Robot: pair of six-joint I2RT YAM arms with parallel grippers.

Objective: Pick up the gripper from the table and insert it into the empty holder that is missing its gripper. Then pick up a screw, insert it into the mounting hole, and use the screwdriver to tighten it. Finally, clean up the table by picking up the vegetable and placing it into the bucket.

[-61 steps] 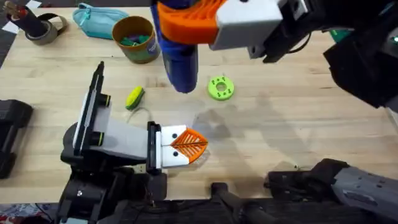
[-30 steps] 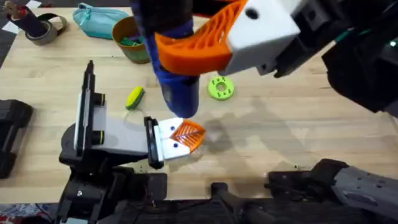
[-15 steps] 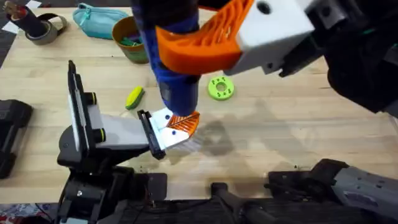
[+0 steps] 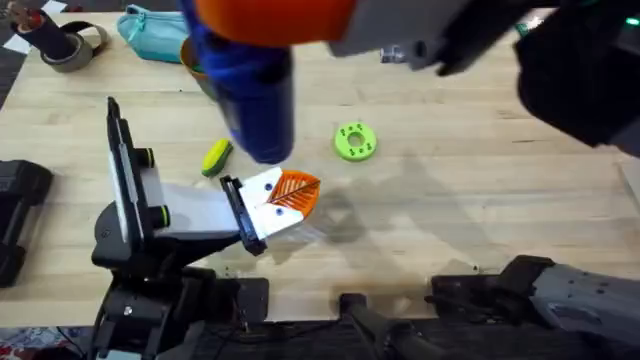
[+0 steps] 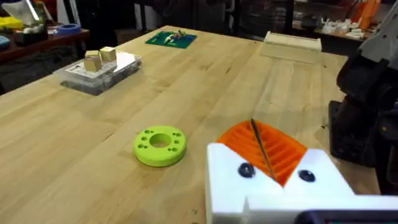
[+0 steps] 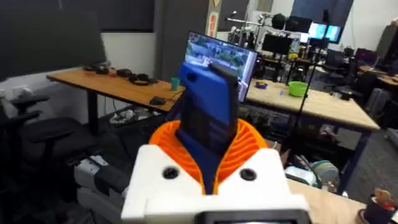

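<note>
Risen since before, right fingers (image 6: 214, 163) pinch the upright screwdriver (image 4: 250, 95), blunt end down; left fingers unclear.

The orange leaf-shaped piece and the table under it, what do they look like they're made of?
The orange leaf piece looks like matte plastic, possibly 3D-printed: in the left wrist view it has even ribs and uniform colour, and it meets a smooth white base with dark screw heads. The table looks like pale wood with a light satin finish, showing long grain lines and board seams.
</note>
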